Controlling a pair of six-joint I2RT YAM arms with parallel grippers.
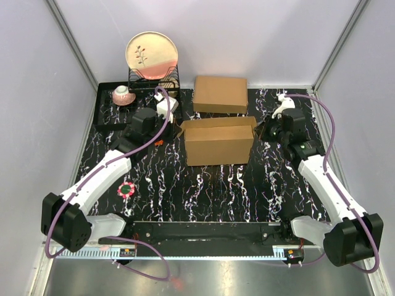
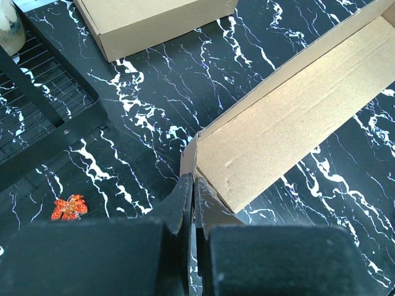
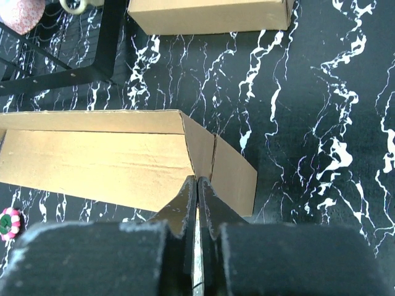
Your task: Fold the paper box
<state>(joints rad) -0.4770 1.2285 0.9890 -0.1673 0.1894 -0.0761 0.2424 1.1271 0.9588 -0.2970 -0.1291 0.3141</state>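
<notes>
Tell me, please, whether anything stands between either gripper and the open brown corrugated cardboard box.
Nothing visible does. The left gripper and the right gripper each sit at one end of the open brown corrugated cardboard box, fingers apparently shut on a side flap. The closed brown cardboard box lies apart, behind it.

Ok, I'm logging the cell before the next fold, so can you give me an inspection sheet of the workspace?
Surface: black marbled table.
Job's things: paper box mid-table, open on top, long walls up.
Clutter: made-up box behind it; plate in rack and cup on tray, far left; orange trinket; pink ring.
Grippers: left gripper shut on the paper box's left end flap; right gripper shut on its right end flap.
Cables: purple cable along each arm, off the paper box.
Surroundings: plain pale walls.
</notes>
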